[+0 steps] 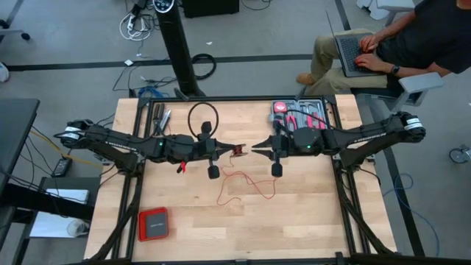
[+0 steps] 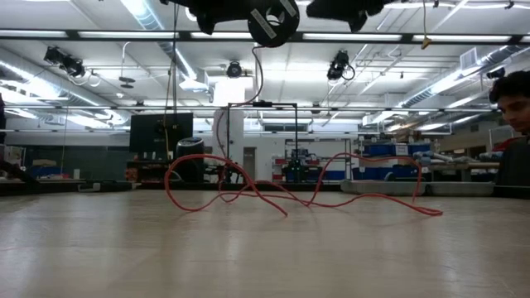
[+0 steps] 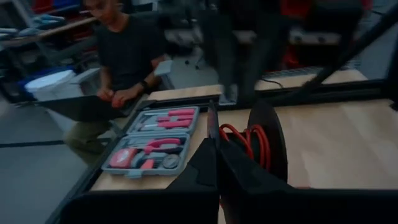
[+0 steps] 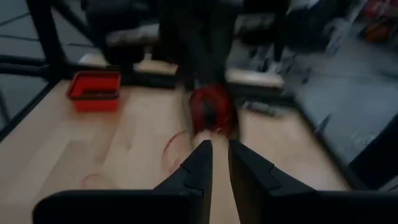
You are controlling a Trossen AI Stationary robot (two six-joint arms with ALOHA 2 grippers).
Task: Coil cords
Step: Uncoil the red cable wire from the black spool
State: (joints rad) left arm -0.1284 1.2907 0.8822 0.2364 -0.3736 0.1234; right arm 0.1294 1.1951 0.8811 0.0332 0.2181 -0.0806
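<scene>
Cord [image 1: 243, 185]: coiled end pinched in my closed left gripper [image 1: 237, 150], tail loose on table [image 1: 309, 221]; right gripper [image 1: 257, 149] just beside, slightly parted, empty; arms level, facing.

No legible txt, labels or nos. anywhere.

We see a light wooden desk [image 1: 309, 213]. On it lie a loose red cord [image 1: 243, 184], a grey tool tray [image 1: 300, 115] and a flat red box [image 1: 154, 223].
</scene>
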